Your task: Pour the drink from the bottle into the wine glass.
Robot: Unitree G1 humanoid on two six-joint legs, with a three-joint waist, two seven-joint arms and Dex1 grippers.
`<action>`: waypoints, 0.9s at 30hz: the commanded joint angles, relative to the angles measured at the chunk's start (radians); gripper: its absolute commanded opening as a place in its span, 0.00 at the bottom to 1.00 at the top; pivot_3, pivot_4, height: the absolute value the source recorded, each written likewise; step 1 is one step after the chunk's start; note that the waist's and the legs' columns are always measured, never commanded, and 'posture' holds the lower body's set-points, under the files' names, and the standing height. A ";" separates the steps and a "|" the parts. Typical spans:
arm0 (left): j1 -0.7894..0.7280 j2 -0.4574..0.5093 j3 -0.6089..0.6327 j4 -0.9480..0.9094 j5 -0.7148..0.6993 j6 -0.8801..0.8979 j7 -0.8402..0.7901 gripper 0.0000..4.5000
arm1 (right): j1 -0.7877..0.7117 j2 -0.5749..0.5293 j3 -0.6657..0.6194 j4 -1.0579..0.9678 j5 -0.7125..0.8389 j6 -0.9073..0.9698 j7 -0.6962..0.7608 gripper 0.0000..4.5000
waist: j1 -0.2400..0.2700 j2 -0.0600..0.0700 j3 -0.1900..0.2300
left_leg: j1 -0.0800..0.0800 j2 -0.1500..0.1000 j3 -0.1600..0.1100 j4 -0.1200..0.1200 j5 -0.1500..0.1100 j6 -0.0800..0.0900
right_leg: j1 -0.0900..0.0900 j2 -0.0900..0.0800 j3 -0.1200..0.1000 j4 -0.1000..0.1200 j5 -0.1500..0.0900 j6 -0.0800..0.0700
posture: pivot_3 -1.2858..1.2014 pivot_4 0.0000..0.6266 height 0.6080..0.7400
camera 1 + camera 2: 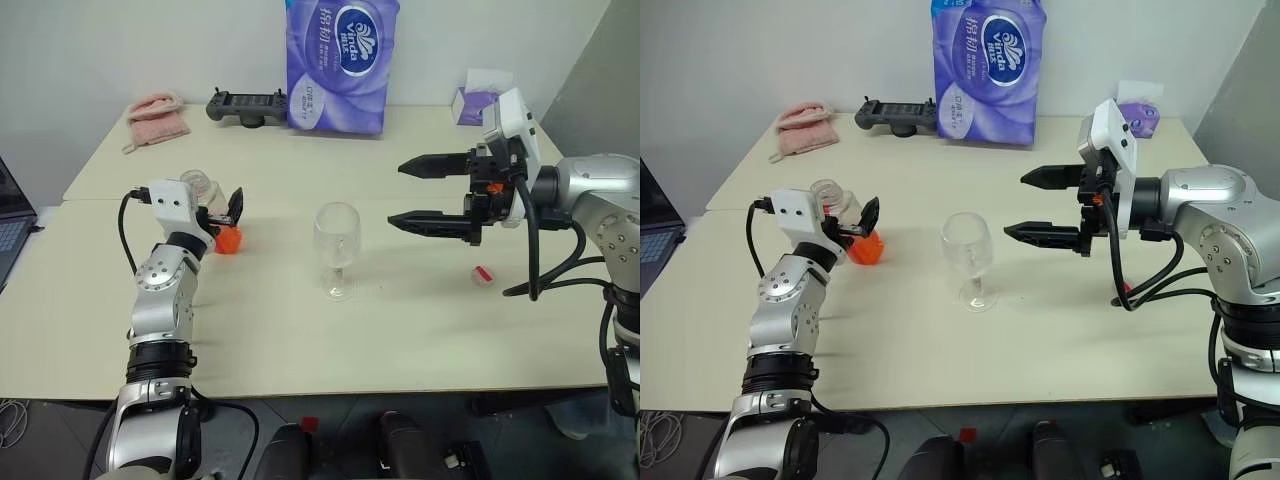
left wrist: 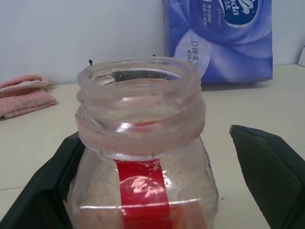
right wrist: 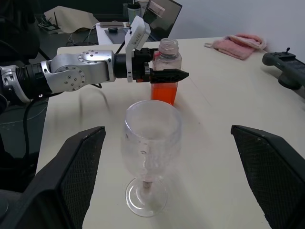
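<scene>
From the head view there is one glass (image 1: 336,250) standing upright near the middle of the tabletop (image 1: 400,330), empty. To its left stands one bottle (image 1: 207,195), uncapped, with orange-red drink (image 1: 228,241) low in it; the left tool (image 1: 222,215) has its two fingers spread wide around the bottle, not squeezing it. On the right, the right tool (image 1: 412,192) hangs above the tabletop, pointing toward the glass, its two fingers far apart and holding nothing. One small white-and-red cap (image 1: 483,275) lies on the tabletop to the right of the glass. At the back sit one purple tissue pack (image 1: 340,62), one black controller (image 1: 246,105), one pink cloth (image 1: 157,118) and one tissue box (image 1: 478,100). The left wrist view shows the bottle's open mouth (image 2: 139,78) between the two fingers (image 2: 267,167), a red label below. The right wrist view shows the glass between its own fingers (image 3: 71,176) and the bottle beyond, the left tool around it.
</scene>
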 commanded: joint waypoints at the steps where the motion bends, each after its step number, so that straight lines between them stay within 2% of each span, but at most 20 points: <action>1: -0.017 0.011 0.012 -0.019 0.001 -0.035 0.001 1.00 | -0.025 -0.001 -0.019 -0.015 0.000 -0.010 -0.003 1.00 | 0.000 0.000 0.000 | 0.000 0.000 0.000 0.000 0.000 0.000 | 0.000 0.000 0.000 0.000 0.000 0.000 | 0.52 0.24 1.00; 2: -0.016 0.011 0.013 -0.017 -0.002 -0.036 -0.003 1.00 | -0.025 0.000 -0.019 -0.015 0.000 -0.010 -0.003 1.00 | 0.000 0.000 0.000 | 0.000 0.000 0.000 0.000 0.000 0.000 | 0.000 0.000 0.000 0.000 0.000 0.000 | 0.52 0.24 1.00; 5: -0.013 0.008 0.017 -0.021 -0.009 -0.052 -0.007 0.88 | -0.027 0.003 -0.017 -0.016 -0.002 -0.011 -0.006 1.00 | 0.000 0.000 0.000 | 0.000 0.000 0.000 0.000 0.000 0.000 | 0.000 0.000 0.000 0.000 0.000 0.000 | 0.52 0.24 1.00; 11: -0.013 0.024 0.023 -0.014 -0.009 -0.052 -0.013 0.48 | -0.021 0.003 -0.022 -0.030 -0.004 -0.008 -0.019 1.00 | 0.000 0.000 0.000 | 0.000 0.000 0.000 0.000 0.000 0.000 | 0.000 0.000 0.000 0.000 0.000 0.000 | 0.52 0.24 1.00; 16: -0.066 0.062 0.017 -0.031 -0.032 -0.035 -0.075 0.48 | 0.030 -0.011 -0.064 -0.087 0.007 -0.012 -0.054 1.00 | 0.000 0.000 0.000 | 0.000 0.000 0.000 0.000 0.000 0.000 | 0.000 0.000 0.000 0.000 0.000 0.000 | 0.52 0.24 1.00; 18: -0.100 0.105 -0.056 -0.059 0.004 -0.060 -0.180 0.48 | 0.092 -0.017 -0.115 -0.135 0.016 -0.026 -0.080 1.00 | 0.002 -0.002 0.001 | -0.002 0.000 -0.002 0.000 0.000 0.000 | -0.001 0.000 -0.002 0.000 0.000 0.000 | 0.52 0.24 1.00; 22: -0.199 0.137 -0.160 -0.124 -0.020 -0.067 -0.380 0.48 | 0.258 -0.024 -0.212 -0.276 0.101 0.008 -0.103 1.00 | 0.026 -0.002 0.001 | -0.003 -0.001 -0.002 0.001 0.000 0.000 | -0.001 -0.001 -0.002 -0.001 0.000 0.001 | 0.52 0.24 1.00; 27: -0.271 0.167 -0.248 -0.096 0.068 -0.183 -0.487 0.48 | 0.319 0.008 -0.205 -0.335 0.111 -0.004 -0.183 1.00 | 0.016 -0.002 0.001 | -0.001 -0.002 0.001 0.001 0.000 0.000 | 0.000 -0.001 0.001 -0.001 0.001 0.002 | 0.52 0.24 1.00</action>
